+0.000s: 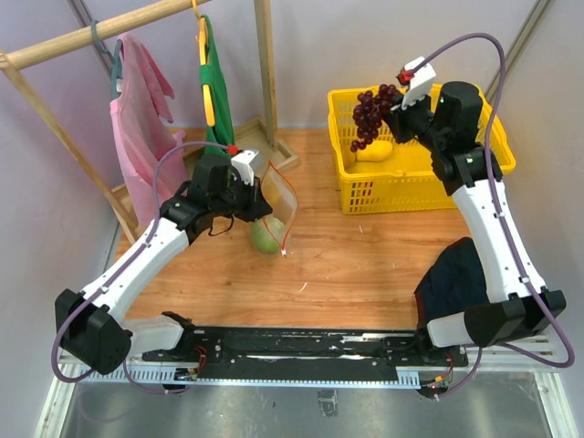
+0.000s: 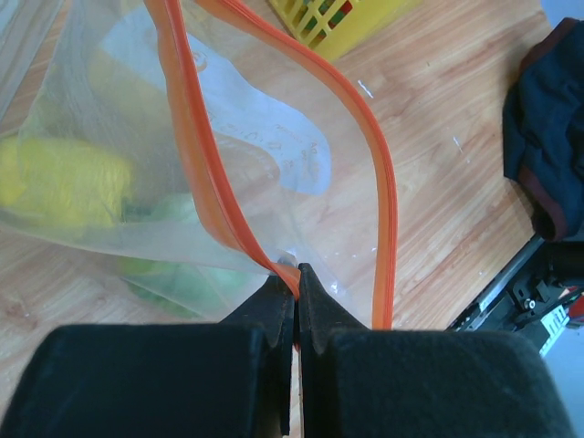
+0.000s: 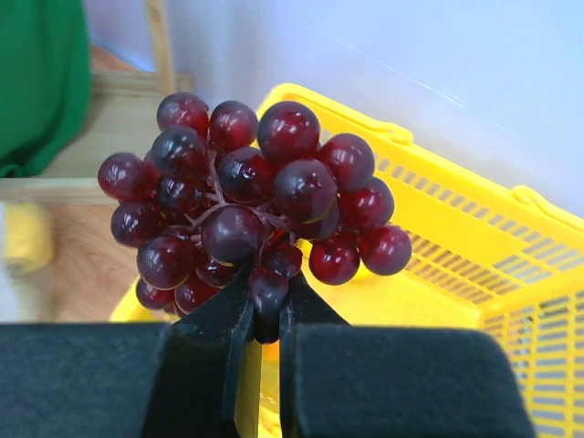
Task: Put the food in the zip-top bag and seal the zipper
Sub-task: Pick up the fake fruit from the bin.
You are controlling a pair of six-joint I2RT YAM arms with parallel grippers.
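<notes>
Dark red grapes (image 3: 251, 205) are pinched by the right gripper (image 3: 266, 308) above the yellow basket (image 1: 415, 187) at far right, the zip-top bag (image 1: 278, 208) left of centre is gripped at its zipper (image 2: 196, 137) by the left gripper (image 2: 297, 281), and a leftward carry into its mouth is called for.

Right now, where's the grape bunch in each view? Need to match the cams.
Top external: grape bunch upper right, at the back-left corner of the yellow basket.
Left wrist: not in it; yellow basket at the top edge.
Right wrist: grape bunch centre, pinched by the right hand.
Shared landmark: yellow basket.
</notes>
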